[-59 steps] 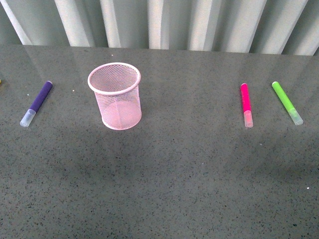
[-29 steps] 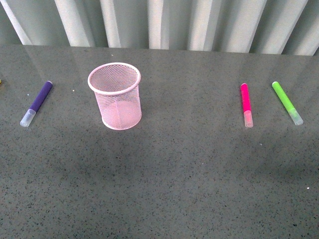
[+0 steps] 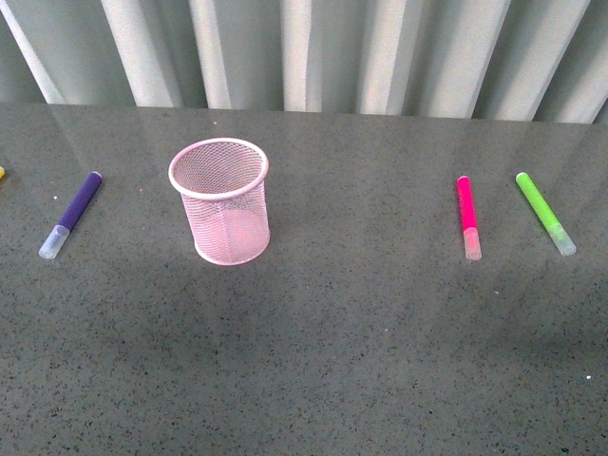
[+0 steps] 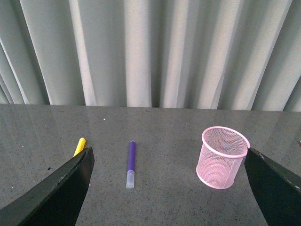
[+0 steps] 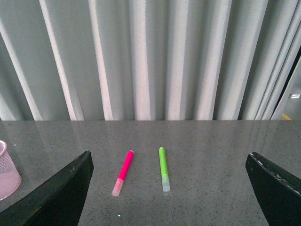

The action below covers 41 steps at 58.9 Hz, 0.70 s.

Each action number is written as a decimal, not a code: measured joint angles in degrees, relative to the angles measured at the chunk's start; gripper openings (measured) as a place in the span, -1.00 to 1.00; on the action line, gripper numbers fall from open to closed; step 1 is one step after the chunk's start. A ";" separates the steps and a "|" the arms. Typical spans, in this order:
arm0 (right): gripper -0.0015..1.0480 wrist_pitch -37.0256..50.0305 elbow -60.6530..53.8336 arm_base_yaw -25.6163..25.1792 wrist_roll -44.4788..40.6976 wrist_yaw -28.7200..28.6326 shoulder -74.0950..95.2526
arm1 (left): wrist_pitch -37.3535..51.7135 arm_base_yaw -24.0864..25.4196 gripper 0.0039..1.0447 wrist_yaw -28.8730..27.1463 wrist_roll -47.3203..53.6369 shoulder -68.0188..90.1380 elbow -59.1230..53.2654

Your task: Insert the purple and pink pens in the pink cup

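The pink cup [image 3: 220,200] stands upright and empty, left of the table's middle; it also shows in the left wrist view as the pink cup [image 4: 223,157] and, at the edge of the right wrist view, as the pink cup [image 5: 6,170]. The purple pen [image 3: 69,215] lies flat far left, pale cap toward me. The pink pen [image 3: 468,217] lies flat on the right. My left gripper [image 4: 169,197] is open, well short of the purple pen [image 4: 131,158]. My right gripper [image 5: 169,197] is open, short of the pink pen [image 5: 123,172]. Neither gripper shows in the front view.
A lime-green pen [image 3: 544,212] lies just right of the pink pen, seen too as the green pen [image 5: 163,168]. A yellow pen [image 4: 79,146] lies left of the purple one. The grey speckled table [image 3: 323,342] ends at a pleated curtain [image 3: 304,52].
Everything on the table sits slightly lower in the front view than before, so the camera view has shifted. The pens and the cup keep their places relative to each other.
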 joint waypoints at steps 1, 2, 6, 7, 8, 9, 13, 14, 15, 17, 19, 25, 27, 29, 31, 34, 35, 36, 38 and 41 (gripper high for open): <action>0.87 0.00 0.00 0.00 0.00 0.00 0.00 | 0.00 0.00 0.88 0.00 0.00 0.00 0.00; 0.87 0.00 0.00 0.00 0.00 0.00 0.00 | 0.00 0.00 0.88 0.00 0.00 0.00 0.00; 0.87 0.00 0.00 0.00 0.00 0.00 0.00 | 0.00 0.00 0.88 0.00 0.00 0.00 0.00; 0.87 0.00 0.00 0.00 0.00 0.00 0.00 | 0.00 0.00 0.88 -0.02 0.00 0.00 0.00; 0.87 0.00 0.00 0.00 0.00 0.00 0.00 | 0.00 0.00 0.88 0.00 0.00 0.00 0.00; 0.87 0.00 0.00 0.00 0.00 0.00 0.00 | 0.00 0.00 0.88 0.00 0.00 0.00 0.00; 0.87 0.00 0.00 0.00 0.00 0.00 0.00 | 0.00 0.00 0.88 -0.02 0.00 0.00 0.00; 0.87 0.00 0.00 0.00 0.00 0.00 0.00 | 0.00 0.00 0.88 0.00 0.00 0.00 0.00; 0.87 0.00 0.00 0.00 0.00 0.00 0.00 | 0.00 0.00 0.88 0.00 0.00 0.00 0.00; 0.87 0.00 0.00 0.00 0.00 0.00 0.00 | 0.00 0.00 0.88 0.00 0.00 0.00 0.00; 0.87 0.00 0.00 0.00 0.00 0.00 0.00 | 0.00 0.00 0.88 0.00 0.00 0.00 0.00; 0.87 0.00 0.00 0.00 0.00 0.00 0.00 | -2.99 -1.51 0.88 -5.16 -2.23 1.33 0.90; 0.87 0.00 0.00 0.00 0.00 0.00 0.00 | -7.39 -3.30 0.88 -11.21 -5.07 3.89 2.58; 0.87 0.00 0.00 0.00 0.00 0.07 0.00 | -9.25 -4.04 0.88 -14.67 -7.89 6.19 3.32; 0.87 0.00 0.00 0.00 0.00 0.04 0.00 | -9.60 -4.48 0.88 -16.50 -9.51 8.31 3.48; 0.87 0.00 0.00 0.00 0.00 0.02 0.00 | -8.63 -4.50 0.88 -16.09 -11.89 12.41 3.87; 0.87 0.00 0.00 0.00 0.00 0.02 0.00 | -8.46 -4.50 0.88 -15.98 -12.11 12.83 3.96; 0.87 0.00 0.00 0.00 0.00 0.02 0.00 | -7.48 -4.50 0.88 -15.45 -12.48 14.78 4.55; 0.87 0.00 0.00 0.00 0.00 0.02 0.00 | -6.16 -4.50 0.88 -14.69 -12.57 17.11 5.38; 0.87 0.00 0.00 0.00 0.00 0.00 0.00 | -3.08 -4.42 0.88 -13.40 -12.46 22.49 7.69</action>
